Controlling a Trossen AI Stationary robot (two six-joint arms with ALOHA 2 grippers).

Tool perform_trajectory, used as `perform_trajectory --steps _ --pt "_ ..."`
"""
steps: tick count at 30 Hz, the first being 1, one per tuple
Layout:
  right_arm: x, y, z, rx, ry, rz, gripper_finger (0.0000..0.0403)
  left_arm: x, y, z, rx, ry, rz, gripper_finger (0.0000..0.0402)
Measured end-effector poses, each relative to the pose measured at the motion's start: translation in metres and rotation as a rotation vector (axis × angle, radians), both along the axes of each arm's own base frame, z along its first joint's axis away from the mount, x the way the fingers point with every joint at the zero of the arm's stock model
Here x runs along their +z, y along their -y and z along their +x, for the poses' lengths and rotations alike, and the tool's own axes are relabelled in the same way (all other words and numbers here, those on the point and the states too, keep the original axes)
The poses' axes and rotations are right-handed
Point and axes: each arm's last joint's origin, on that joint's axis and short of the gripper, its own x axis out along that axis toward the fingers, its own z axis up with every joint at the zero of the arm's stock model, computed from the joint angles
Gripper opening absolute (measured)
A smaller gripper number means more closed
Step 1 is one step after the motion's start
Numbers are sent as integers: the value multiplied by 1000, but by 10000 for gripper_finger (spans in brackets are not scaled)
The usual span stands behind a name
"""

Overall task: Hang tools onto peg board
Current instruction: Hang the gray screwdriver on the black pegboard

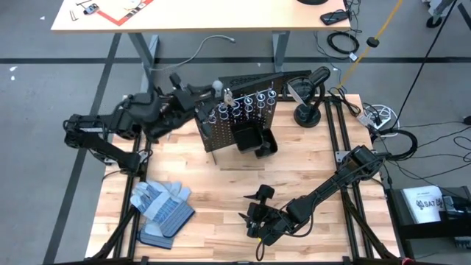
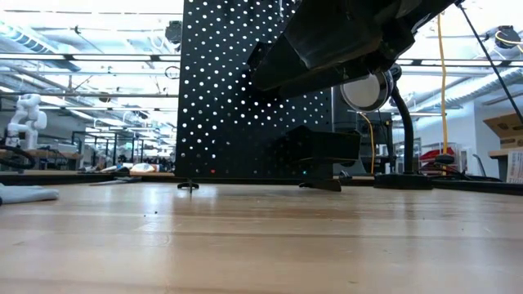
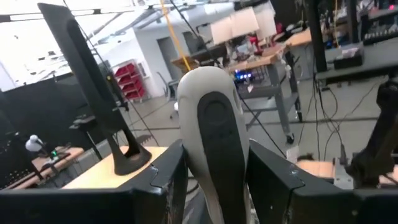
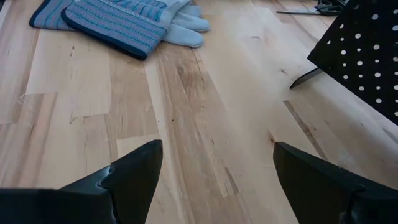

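Up at the peg board's [image 1: 239, 125] top edge, left gripper [image 1: 218, 92] is clamped on a tool with a fat grey handle [image 3: 211, 134], jaws pinching it on both sides. Can't tell which tool it is; only the handle shows. It sits just above the row of silver rings [image 1: 246, 103].

To do this well: keep the tool vertical, centre its tip over one free ring, lower straight down until the handle seats, and only then let go. Don't drag sideways, the board stands on small feet and could probably tip or slide. Tip is hidden from the wrist view, so alignment has to come from overhead.

Left arm reaches in from the table's left edge, stretched out flat toward the board top, wrist left of the rings.

Right gripper [image 1: 259, 221] waits low over bare wood at the front, jaws wide apart, empty. Gloves [image 1: 162, 206] lie at front left, well clear.
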Motion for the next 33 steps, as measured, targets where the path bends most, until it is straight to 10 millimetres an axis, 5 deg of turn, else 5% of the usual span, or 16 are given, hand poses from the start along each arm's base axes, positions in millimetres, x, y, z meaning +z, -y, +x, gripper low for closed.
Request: perform_trajectory --steps 25,33 --pt "0 0 0 -1 -1 0 301 -7 -2 -1 96 30 -92 140" --pt "0 0 0 0 -2 -1 301 -5 -3 -4 131 66 -134 302"
